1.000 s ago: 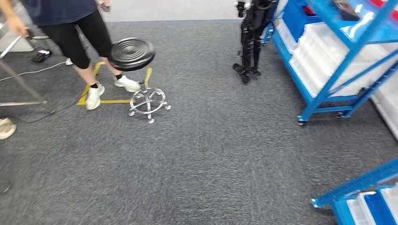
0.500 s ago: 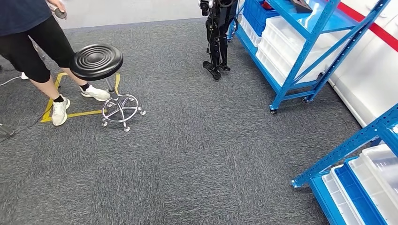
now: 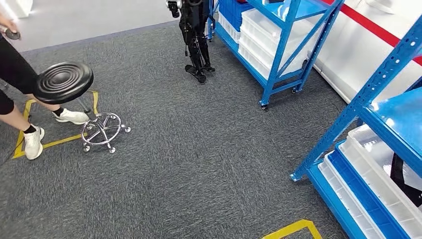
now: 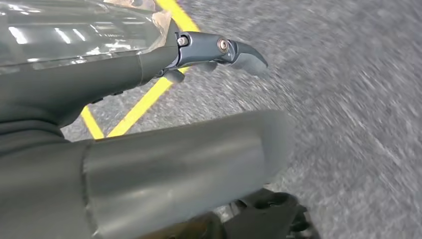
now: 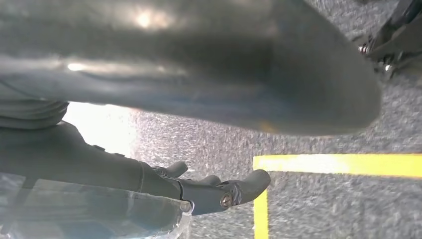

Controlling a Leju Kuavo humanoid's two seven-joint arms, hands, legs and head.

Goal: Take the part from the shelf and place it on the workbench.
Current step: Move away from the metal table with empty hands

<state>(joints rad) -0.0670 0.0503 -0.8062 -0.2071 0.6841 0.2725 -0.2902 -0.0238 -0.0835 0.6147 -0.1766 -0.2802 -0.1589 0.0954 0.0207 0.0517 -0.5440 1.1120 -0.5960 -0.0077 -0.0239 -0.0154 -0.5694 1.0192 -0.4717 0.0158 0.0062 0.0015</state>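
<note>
Both my left hand (image 4: 219, 50) and right hand (image 5: 219, 191) are hanging empty, fingers loosely apart; whether the part on the shelf (image 3: 383, 124) is visible can't be judged, but neither hand is touching it.

Person (image 3: 17, 94) cropped at frame edge

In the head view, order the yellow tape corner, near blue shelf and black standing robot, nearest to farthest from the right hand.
1. Yellow tape corner, bottom edge, under the right hand.
2. Near blue shelf, right side.
3. Black standing robot, top.
</note>
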